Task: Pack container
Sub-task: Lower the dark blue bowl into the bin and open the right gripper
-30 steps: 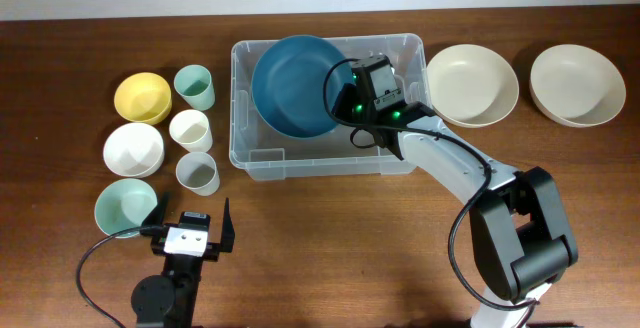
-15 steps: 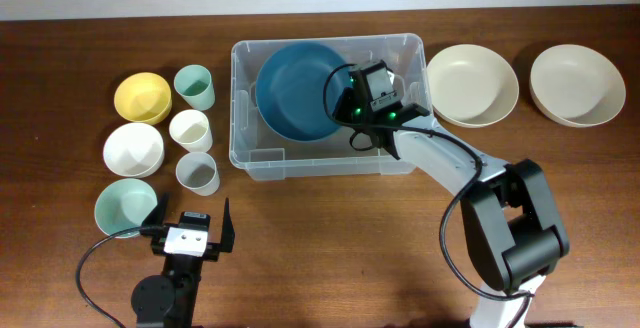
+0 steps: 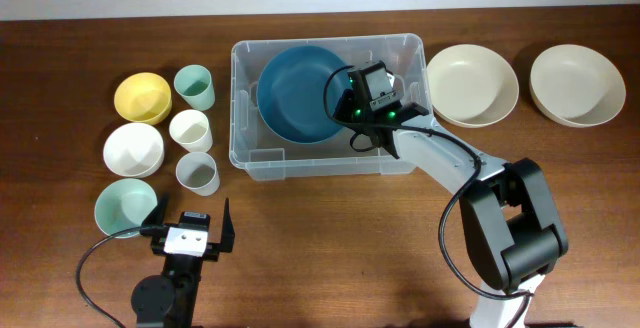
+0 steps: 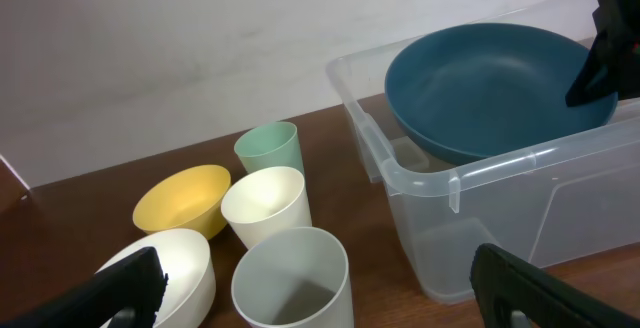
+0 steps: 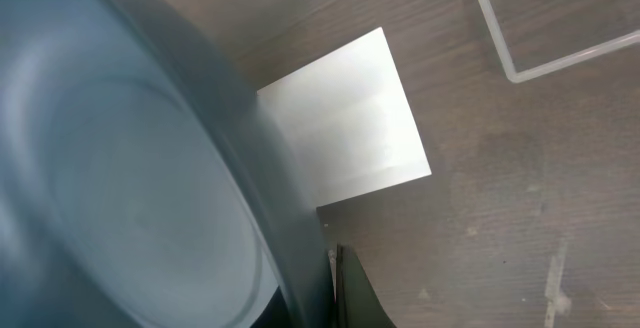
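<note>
Three small bowls – mint (image 3: 125, 208), white (image 3: 133, 149) and yellow (image 3: 142, 97) – stand at the left end of the bench (image 3: 320, 258). Just beside them are three cups, green (image 3: 195, 87), white (image 3: 190, 129) and grey (image 3: 197, 174), none of them yet packed. The left end effector (image 3: 192, 223) is parked at the bench's near edge, its jaws released and grasping nothing, facing the cups and well apart from the work.

At centre stands the container (image 3: 320, 165), a clear bin on the bench. A large blue bowl (image 3: 295, 93) hangs tilted inside it, above the floor where the white label (image 5: 345, 128) shows through. The right end effector (image 3: 343, 98) is clenched on the bowl's right rim. Judging by the tilt, the bowl is being let down at a slant to pass between the bin's walls; it fills much of the bin's width, and its far edge sits close to the back wall, which looks the likeliest snag.

At right, two cream bowls (image 3: 472, 85) (image 3: 577, 84) wait side by side just outside the bin. The nearer one sits close to the right arm's path, should the arm swing outward.
</note>
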Controlling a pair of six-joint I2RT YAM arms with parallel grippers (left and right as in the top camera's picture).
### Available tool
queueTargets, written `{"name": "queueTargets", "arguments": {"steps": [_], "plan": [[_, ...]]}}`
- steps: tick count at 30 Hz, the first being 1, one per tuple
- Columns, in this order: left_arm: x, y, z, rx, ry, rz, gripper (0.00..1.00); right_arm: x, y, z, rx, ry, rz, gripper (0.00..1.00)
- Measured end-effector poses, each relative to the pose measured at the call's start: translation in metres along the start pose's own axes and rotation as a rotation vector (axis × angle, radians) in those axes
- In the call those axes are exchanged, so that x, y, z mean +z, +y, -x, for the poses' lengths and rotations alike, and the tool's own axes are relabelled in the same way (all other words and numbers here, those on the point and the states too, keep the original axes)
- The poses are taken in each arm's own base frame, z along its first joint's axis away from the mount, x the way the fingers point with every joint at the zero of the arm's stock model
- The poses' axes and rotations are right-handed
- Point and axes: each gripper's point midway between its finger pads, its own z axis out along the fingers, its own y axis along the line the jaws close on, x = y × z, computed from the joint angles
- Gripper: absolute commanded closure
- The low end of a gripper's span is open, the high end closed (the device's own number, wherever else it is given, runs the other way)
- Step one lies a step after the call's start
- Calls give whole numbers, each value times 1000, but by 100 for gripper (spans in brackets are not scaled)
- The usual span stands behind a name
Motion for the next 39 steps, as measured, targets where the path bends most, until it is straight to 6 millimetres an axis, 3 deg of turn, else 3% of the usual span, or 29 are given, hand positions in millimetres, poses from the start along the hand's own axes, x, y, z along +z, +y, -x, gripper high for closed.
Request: {"name": "queueTargets", "arguments": {"steps": [30,39], "plan": [[0,0,0,0,0,0,0,0,11,-12,-17,34,32,94],[0,0,0,0,0,0,0,0,14,-15,-25,39,37,74]]}}
